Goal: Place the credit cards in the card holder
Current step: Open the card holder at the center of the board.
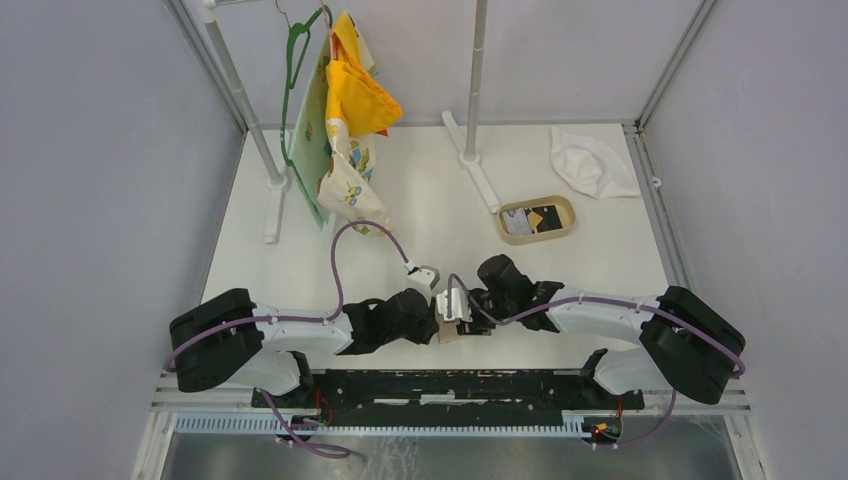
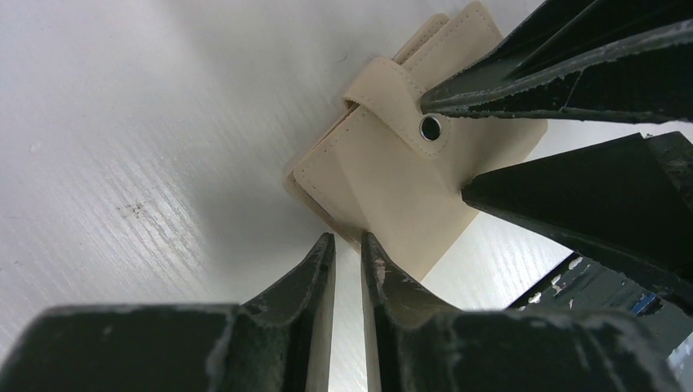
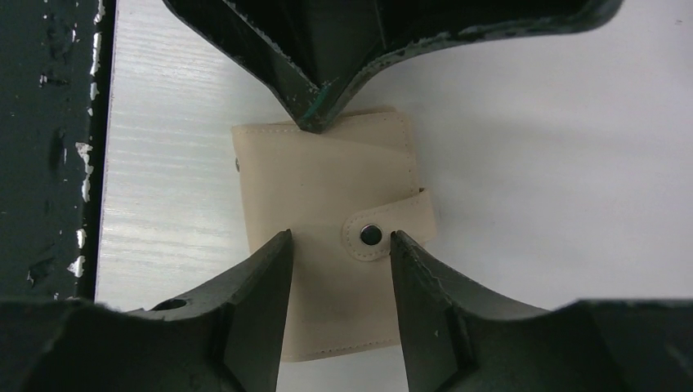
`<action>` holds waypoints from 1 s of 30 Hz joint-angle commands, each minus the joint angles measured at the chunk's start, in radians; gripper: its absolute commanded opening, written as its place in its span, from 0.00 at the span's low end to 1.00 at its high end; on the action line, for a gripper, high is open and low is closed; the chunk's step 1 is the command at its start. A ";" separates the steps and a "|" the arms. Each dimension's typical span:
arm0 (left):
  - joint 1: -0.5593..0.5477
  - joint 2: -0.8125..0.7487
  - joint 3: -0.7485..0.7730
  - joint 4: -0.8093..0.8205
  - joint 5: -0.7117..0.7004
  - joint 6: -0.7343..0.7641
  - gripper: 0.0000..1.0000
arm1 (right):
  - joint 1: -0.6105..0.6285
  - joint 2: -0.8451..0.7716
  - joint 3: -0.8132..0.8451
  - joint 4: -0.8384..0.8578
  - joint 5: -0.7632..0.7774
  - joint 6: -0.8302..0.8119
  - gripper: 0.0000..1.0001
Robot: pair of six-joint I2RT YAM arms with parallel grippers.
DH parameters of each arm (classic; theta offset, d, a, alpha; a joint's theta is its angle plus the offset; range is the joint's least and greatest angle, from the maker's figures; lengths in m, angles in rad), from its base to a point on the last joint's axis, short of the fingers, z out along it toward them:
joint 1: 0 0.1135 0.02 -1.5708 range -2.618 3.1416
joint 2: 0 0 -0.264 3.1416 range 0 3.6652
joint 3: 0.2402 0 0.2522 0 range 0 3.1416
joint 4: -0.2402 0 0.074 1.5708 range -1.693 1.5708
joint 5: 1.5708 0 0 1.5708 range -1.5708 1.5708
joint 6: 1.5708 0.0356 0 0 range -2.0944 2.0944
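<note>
With the card holder [image 3: 327, 204] lying closed at the surface's [image 3: 531, 163] near edge, one rim pinched in my narrow left jaws, my parted right jaws, astride the snap tab [image 3: 384, 233], should nip and lift it.

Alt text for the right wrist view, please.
A closed tan card holder lies flat on the white table, its snap tab fastened. The right gripper hangs open above it, fingers either side of the snap, while the tips of the left gripper meet its far edge.
</note>
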 commanded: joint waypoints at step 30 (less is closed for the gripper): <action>0.005 0.005 -0.024 0.025 0.025 0.000 0.23 | -0.091 -0.015 0.021 0.073 0.016 0.153 0.00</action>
